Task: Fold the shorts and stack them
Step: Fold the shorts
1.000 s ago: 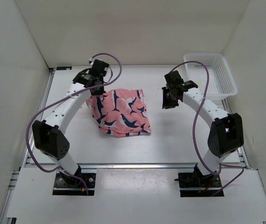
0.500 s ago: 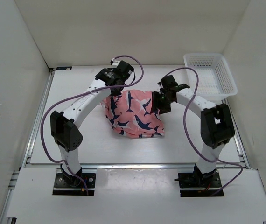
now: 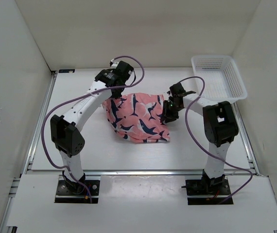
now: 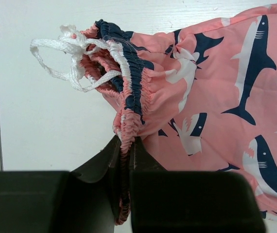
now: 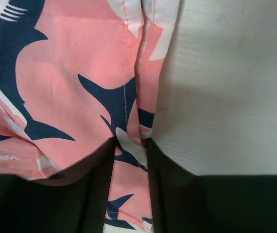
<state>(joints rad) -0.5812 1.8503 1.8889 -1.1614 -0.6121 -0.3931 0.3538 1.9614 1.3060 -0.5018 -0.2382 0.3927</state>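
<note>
Shorts (image 3: 137,118) mid-frame, bunched, fold unfinished; left gripper (image 4: 125,148) pinching waistband (image 4: 132,82), right gripper (image 5: 130,150) closing on fabric; stacking undone.

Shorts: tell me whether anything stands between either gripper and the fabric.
Nothing visible does. The left gripper is shut on the waistband of the shorts near the drawstring, and the right gripper is closing on a seamed edge. The basket stands apart at the far right.
</note>
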